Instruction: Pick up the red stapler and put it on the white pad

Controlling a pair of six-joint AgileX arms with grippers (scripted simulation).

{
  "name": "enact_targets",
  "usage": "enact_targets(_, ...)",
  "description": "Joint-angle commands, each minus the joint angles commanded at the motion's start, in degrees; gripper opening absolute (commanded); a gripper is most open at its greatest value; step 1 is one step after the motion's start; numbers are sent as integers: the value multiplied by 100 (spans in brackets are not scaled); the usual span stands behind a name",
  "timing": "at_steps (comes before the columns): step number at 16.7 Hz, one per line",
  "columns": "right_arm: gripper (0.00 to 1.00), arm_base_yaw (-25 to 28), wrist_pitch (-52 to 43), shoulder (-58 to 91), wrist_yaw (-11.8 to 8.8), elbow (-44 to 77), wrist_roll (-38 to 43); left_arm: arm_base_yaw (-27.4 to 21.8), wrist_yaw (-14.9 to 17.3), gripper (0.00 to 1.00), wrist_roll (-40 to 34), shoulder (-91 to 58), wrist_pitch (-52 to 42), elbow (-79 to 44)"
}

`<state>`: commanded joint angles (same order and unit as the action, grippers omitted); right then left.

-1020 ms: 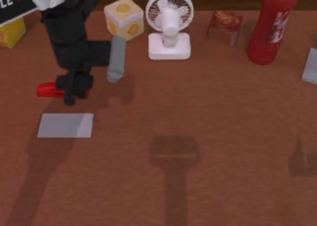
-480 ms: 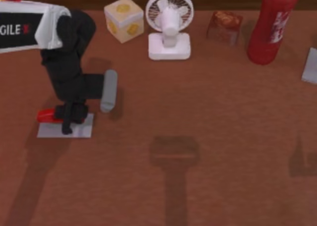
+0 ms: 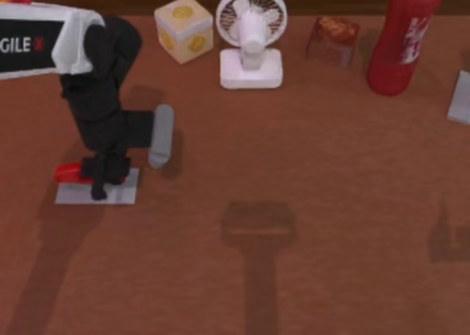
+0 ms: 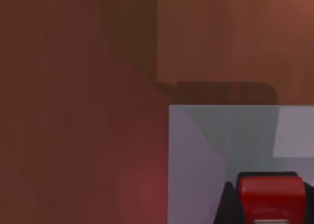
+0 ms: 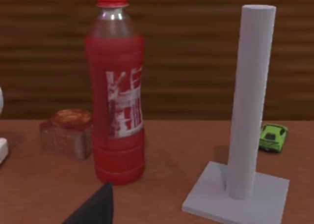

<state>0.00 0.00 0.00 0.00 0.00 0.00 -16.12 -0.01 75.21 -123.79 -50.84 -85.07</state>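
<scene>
My left gripper (image 3: pixel 103 177) is shut on the red stapler (image 3: pixel 72 172), a slim bright red bar whose end sticks out to the left of the black fingers. It holds the stapler low over the back edge of the white pad (image 3: pixel 121 195), near the table's left side. I cannot tell whether the stapler touches the pad. In the left wrist view the stapler (image 4: pixel 270 197) sits between the dark jaws of the left gripper (image 4: pixel 269 207), above the pale pad (image 4: pixel 201 160). My right gripper (image 5: pixel 93 209) shows only as a dark tip in the right wrist view and is outside the top view.
Along the back stand a yellow cube (image 3: pixel 183 28), a white fan (image 3: pixel 251 37), a brown loaf block (image 3: pixel 334 37) and a tall red bottle (image 3: pixel 404 37). A white post on a base (image 5: pixel 248 111) and a green toy car (image 5: pixel 273 137) are at the far right.
Over the last second my left gripper carried the stapler forward from behind the pad to above its back edge. It has barely moved in the last half second.
</scene>
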Motion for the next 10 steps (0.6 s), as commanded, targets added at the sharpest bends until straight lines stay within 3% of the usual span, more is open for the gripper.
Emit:
enact_targets(9, 100, 0, 0, 0, 0, 0, 0, 0, 0, 98, 0, 0, 0, 0)
enact_targets(10, 100, 0, 0, 0, 0, 0, 0, 0, 0, 100, 0, 0, 0, 0)
